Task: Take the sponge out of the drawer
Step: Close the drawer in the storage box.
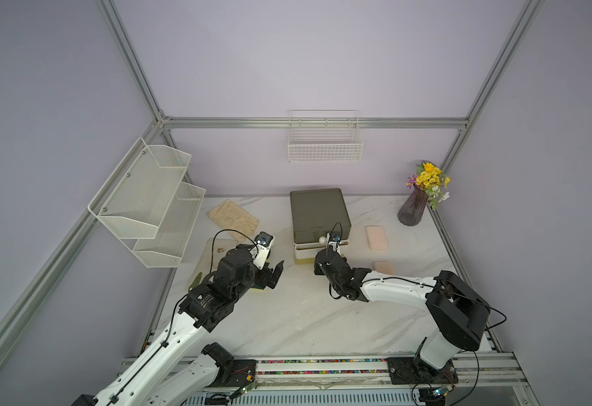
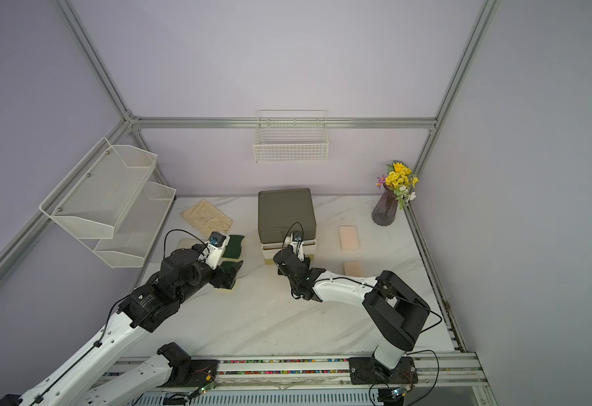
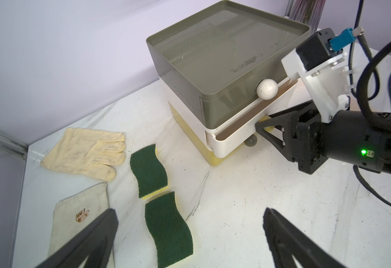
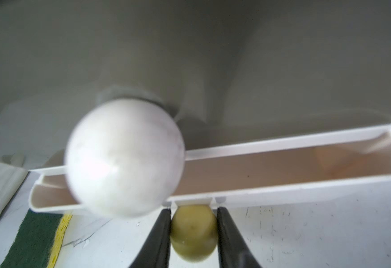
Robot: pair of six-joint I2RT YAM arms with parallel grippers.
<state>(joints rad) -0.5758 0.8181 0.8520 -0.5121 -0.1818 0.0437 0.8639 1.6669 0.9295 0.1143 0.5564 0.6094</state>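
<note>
Nearest the lens, the left gripper (image 3: pixel 189 210) hangs with jaws spread wide above the near green sponge (image 3: pixel 169 229); the second green sponge (image 2: pixel 234 245), left of centre in a top view, lies end to end beyond it. Both rest flat on the table (image 2: pixel 287 316), green face up, long axes running up the frame toward the back wall. At centre, the right gripper (image 4: pixel 194 208) is clamped on the olive knob (image 4: pixel 193 234) of the white drawer (image 4: pixel 282 192), which stands slightly open, contents indistinct.

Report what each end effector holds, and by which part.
Right end effector grips the white drawer by its olive knob. Left end effector is open, holding nothing.
</note>
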